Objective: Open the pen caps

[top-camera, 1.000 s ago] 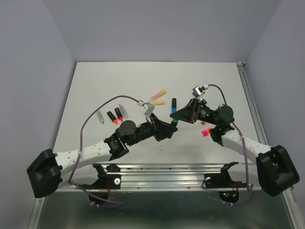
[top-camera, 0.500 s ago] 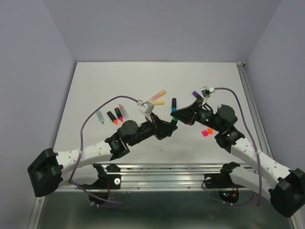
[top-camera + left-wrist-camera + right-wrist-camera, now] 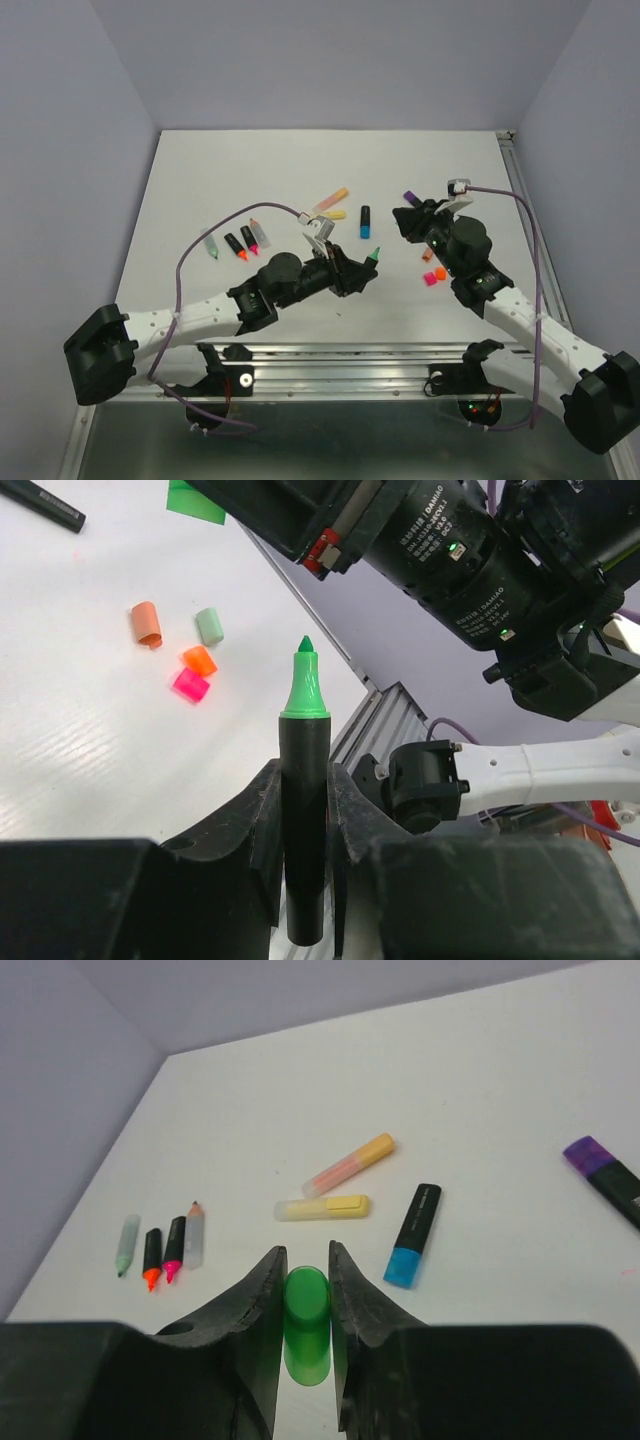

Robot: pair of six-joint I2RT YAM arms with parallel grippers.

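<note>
A: What has changed in the last second?

B: The arms have drawn apart. A second ago both claws met on one marker. Now the left claw (image 3: 304, 810) pinches the black marker barrel with a bare green tip (image 3: 305, 740), and the right claw (image 3: 303, 1260) is pressed together on the stubby green plastic cap (image 3: 305, 1325).

A: So that cap is off?

B: Yes, that pen reads as opened. In the top view the right claw sits at about two o'clock from the left one, well apart.

A: Where does the cap lie in the claw?

B: Between the fingers, end-on to the wrist camera, above the white worktop (image 3: 250, 170). How deep it sits cannot quite be told.

A: What remains?

B: The small loose caps in pink and orange (image 3: 430, 276) lie at five o'clock of the right claw. The blue-capped black marker (image 3: 413, 1222), at two o'clock in the wrist view, looks closed.
</note>
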